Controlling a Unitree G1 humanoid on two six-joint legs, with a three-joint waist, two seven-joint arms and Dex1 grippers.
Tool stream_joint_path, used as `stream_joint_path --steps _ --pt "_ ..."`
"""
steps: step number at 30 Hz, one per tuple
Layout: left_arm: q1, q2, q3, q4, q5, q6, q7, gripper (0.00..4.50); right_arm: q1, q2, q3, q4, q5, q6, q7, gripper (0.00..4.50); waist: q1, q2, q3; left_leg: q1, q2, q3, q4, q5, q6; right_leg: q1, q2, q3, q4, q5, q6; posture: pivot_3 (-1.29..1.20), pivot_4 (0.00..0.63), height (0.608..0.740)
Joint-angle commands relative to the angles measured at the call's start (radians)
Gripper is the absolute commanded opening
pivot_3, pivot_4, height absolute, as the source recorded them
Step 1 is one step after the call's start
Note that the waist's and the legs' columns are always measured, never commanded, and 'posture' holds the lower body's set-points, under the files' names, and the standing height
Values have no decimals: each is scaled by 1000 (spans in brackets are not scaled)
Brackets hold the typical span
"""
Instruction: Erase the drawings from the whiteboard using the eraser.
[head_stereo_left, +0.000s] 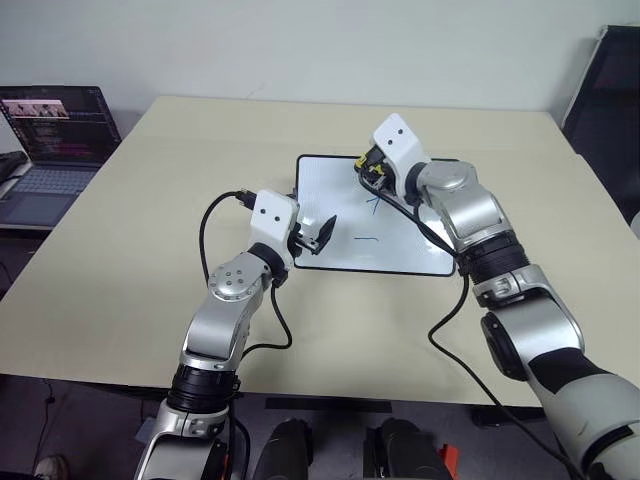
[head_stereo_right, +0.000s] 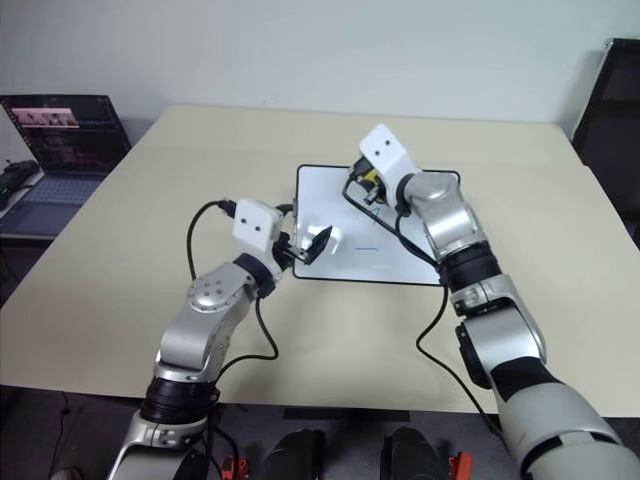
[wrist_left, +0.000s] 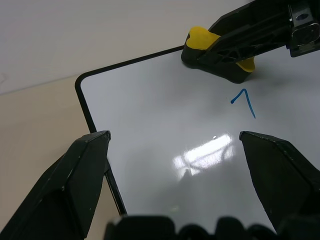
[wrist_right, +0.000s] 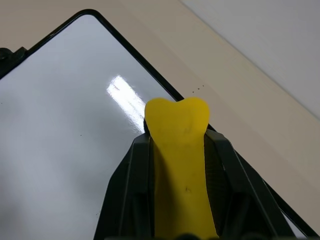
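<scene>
The whiteboard (head_stereo_left: 400, 250) lies flat on the table, a black-framed white rectangle. My right gripper (wrist_right: 178, 139) is shut on the yellow eraser (wrist_left: 200, 40), whose dark underside rests on the board's far part near its far edge. A blue "7"-like stroke (wrist_left: 244, 101) sits just nearer than the eraser. A short blue line (head_stereo_left: 368, 239) lies closer to the board's near edge. My left gripper (wrist_left: 173, 135) is open at the board's left edge, with nothing between its fingers (wrist_left: 75, 185).
The beige table (head_stereo_left: 150, 250) stretches wide around the board. An open laptop (head_stereo_left: 55, 140) stands on a lower surface off the table's far left corner. A dark object (head_stereo_left: 605, 90) stands beyond the far right corner. Black cables hang from both wrists.
</scene>
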Motion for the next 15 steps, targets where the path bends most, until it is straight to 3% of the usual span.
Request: stream_joint_path --steps 1,15 --pt "-15 -8 2 -25 -2 -12 -6 4500 0 -48 -6 -15 -33 5 -20 985 4 0 0 0 0 0 0 0 0 0 0 0 0 0 0 0 150 740" --pt "-23 -15 0 -1 2 -25 -20 4500 100 -118 -8 -155 -30 93 8 985 5 0 0 0 -1 -1 0 0 0 2 -1 -1 -1 0 0 0 150 740"
